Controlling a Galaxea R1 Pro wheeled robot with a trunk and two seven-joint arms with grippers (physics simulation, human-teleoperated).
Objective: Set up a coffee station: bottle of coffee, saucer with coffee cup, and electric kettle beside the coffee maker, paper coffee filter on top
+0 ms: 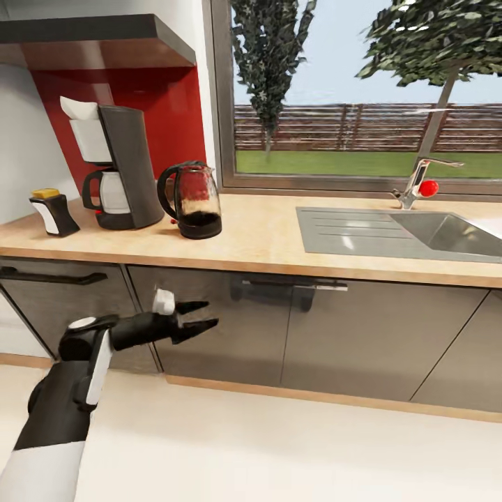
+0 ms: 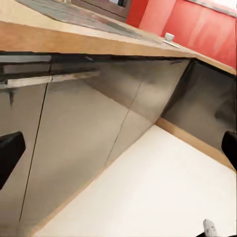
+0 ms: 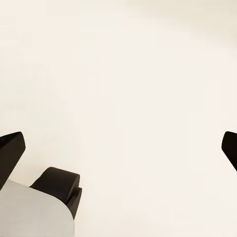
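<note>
Your left gripper point(image 1: 199, 315) hangs in the lower left of the head view, below the countertop point(image 1: 265, 240) edge and in front of the grey cabinet fronts point(image 1: 314, 335); its two black fingers stand apart with nothing between them. In the left wrist view the fingertips point(image 2: 10, 153) sit at the two side edges of the frame, well spread, with only cabinet and floor point(image 2: 148, 187) between. Your right gripper point(image 3: 118, 148) is likewise spread wide and empty, looking at bare pale floor.

At the upper left of the head view, the coffee maker point(image 1: 118, 167) stands on the countertop with the paper coffee filter point(image 1: 78, 109) already on its top. The bottle of coffee point(image 1: 53, 211) stands just beside it toward the left edge of the frame, and the electric kettle point(image 1: 192, 201) just beside it toward the centre, handle facing the machine. The kettle's glass shows something dark low inside; the stainless sink point(image 1: 446, 233) at right looks empty.

What I judge is left is the saucer and the coffee cup. Far along the countertop in the left wrist view, upper right of that frame against the red wall, a small white cup shape point(image 2: 169, 36) seems to rest on something flat and white; it is too small to be sure. If that is the pair, it lies well away from both grippers, so you would need to travel before reaching
</note>
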